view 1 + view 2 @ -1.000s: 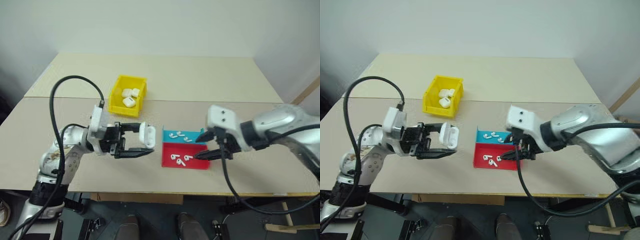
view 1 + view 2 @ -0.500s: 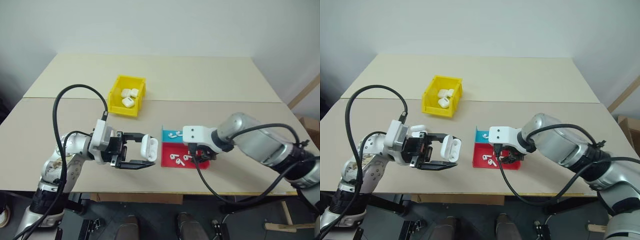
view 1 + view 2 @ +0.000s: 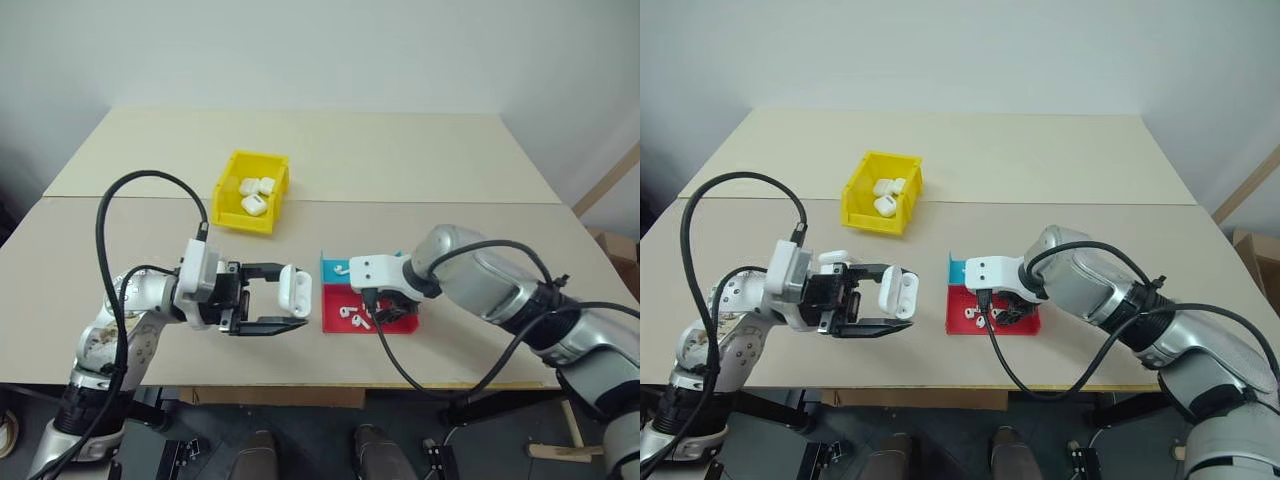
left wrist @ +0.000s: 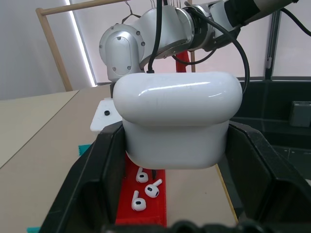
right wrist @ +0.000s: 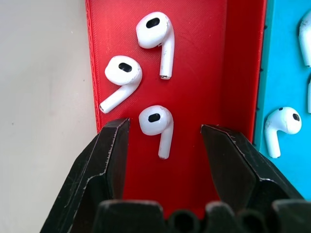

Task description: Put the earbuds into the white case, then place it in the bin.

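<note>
Earbuds (image 5: 155, 127): 3 in red tray (image 5: 204, 58) | right gripper (image 5: 165, 133) released | left gripper (image 3: 285, 305) grasping white case (image 3: 294, 289)

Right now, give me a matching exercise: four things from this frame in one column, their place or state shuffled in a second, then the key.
Things
1. white case
2. right gripper
3. yellow bin
4. teal tray

Place or state
A. lies next to the red tray, with earbuds in it
B. open, its fingers on either side of one earbud in the red tray
C. clamped in the left gripper, above the table
D. toward the far side of the table, with several white cases inside

Pairs: 1-C, 2-B, 3-D, 4-A
</note>
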You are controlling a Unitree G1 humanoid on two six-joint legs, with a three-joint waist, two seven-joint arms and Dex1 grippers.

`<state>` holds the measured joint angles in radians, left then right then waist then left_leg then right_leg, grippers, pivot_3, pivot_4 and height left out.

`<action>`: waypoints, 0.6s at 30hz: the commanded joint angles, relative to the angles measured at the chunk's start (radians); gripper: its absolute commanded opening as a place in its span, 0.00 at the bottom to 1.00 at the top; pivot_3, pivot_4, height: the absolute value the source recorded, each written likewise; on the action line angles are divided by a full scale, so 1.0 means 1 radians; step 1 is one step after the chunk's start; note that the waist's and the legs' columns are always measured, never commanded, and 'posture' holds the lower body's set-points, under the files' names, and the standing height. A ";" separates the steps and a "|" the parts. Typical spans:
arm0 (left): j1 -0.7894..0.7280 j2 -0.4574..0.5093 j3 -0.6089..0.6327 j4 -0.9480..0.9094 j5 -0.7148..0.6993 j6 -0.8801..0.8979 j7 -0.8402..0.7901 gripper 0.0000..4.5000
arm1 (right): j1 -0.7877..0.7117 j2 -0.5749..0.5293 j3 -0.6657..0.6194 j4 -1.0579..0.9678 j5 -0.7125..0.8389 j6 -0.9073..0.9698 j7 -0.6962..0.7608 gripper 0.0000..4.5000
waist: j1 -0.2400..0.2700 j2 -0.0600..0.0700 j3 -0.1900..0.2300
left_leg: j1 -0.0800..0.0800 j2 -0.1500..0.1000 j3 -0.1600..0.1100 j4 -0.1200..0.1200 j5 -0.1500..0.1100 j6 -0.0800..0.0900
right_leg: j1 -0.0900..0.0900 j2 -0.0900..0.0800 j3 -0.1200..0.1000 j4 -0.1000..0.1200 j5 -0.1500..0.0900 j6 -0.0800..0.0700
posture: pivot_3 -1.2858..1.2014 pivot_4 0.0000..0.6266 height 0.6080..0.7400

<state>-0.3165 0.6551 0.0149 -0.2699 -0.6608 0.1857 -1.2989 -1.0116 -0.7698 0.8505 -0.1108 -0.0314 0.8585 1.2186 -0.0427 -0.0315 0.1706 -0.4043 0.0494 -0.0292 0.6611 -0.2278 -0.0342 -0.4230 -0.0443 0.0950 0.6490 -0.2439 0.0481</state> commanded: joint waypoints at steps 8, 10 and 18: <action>0.037 0.021 0.027 -0.078 -0.001 -0.005 0.028 0.62 | 0.002 0.031 -0.001 -0.006 -0.090 -0.037 0.072 0.64 | 0.000 0.000 0.000 | 0.000 0.000 0.000 0.000 0.000 0.000 | 0.000 0.000 0.000 0.000 0.000 0.000 | 0.52 0.24 1.00; 0.041 0.025 0.029 -0.075 0.003 -0.011 0.025 0.62 | 0.009 0.034 0.000 -0.005 -0.101 -0.042 0.081 0.55 | 0.000 0.000 0.000 | 0.000 0.000 0.000 0.000 0.000 0.000 | 0.000 0.000 0.000 0.000 0.000 0.000 | 0.52 0.24 1.00; 0.044 0.024 0.028 -0.066 0.009 -0.022 0.020 0.62 | 0.035 0.046 -0.023 -0.017 -0.131 -0.012 0.081 0.14 | 0.000 0.000 0.000 | 0.001 0.000 0.000 0.000 0.000 0.000 | 0.001 0.000 0.000 0.000 0.000 0.000 | 0.52 0.24 1.00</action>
<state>-0.2723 0.6747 0.0207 -0.3141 -0.6483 0.1801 -1.2776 -0.9936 -0.7257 0.8446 -0.1136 -0.1510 0.8314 1.3025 -0.0426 -0.0313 0.1705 -0.4030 0.0494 -0.0293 0.6611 -0.2278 -0.0343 -0.4215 -0.0443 0.0948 0.6489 -0.2438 0.0480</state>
